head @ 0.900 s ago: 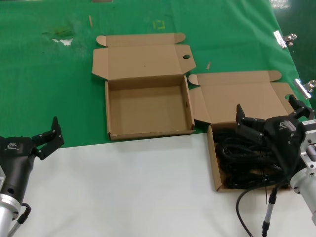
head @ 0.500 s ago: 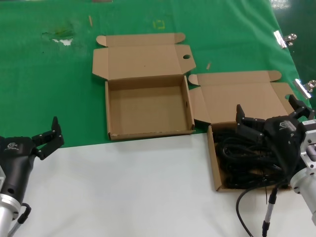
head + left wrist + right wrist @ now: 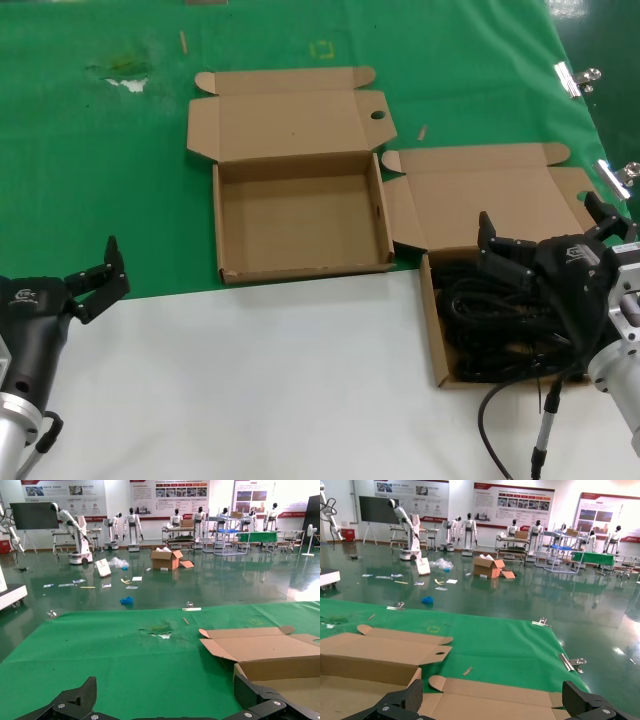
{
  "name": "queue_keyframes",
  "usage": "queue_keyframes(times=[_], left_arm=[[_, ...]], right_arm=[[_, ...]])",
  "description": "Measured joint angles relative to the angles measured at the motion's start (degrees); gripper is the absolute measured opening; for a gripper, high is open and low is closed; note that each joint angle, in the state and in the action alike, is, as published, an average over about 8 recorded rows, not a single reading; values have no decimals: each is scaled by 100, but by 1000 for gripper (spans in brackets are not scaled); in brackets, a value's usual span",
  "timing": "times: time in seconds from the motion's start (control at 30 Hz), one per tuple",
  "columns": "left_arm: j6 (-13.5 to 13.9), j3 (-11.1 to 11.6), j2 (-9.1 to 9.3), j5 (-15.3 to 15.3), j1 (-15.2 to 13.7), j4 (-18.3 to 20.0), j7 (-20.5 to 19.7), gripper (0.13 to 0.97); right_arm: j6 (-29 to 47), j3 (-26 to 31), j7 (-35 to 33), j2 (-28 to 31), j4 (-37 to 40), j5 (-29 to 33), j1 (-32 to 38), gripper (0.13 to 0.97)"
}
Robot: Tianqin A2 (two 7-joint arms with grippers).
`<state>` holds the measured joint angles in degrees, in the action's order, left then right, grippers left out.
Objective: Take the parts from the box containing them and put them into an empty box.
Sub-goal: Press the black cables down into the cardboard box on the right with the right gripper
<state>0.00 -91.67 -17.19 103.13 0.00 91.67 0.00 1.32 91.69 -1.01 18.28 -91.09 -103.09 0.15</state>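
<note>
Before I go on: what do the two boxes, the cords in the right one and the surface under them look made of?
Empty box and box holding cords: brown corrugated cardboard, matte, with folded flaps and tabs. Cords: black, slightly glossy, likely rubber or plastic jacket. Surface: green cloth, apparently fabric, clipped at its edge; nearer strip is smooth white, material unclear.

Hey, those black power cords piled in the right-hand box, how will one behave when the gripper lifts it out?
The power cords lie as tangled loops, so one will probably sag and flop rather than stay stiff. Because they overlap in the box, a neighbour may snag and drag along. The rubber sheath should grip fairly well. The right gripper hovers above them, jaws open.
</note>
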Motion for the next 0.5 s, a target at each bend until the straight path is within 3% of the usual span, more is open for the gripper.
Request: queue_keyframes(times=[0.5], left_arm=[[0,0,0,0,0,0,0,928]], right_arm=[[0,0,0,0,0,0,0,966]])
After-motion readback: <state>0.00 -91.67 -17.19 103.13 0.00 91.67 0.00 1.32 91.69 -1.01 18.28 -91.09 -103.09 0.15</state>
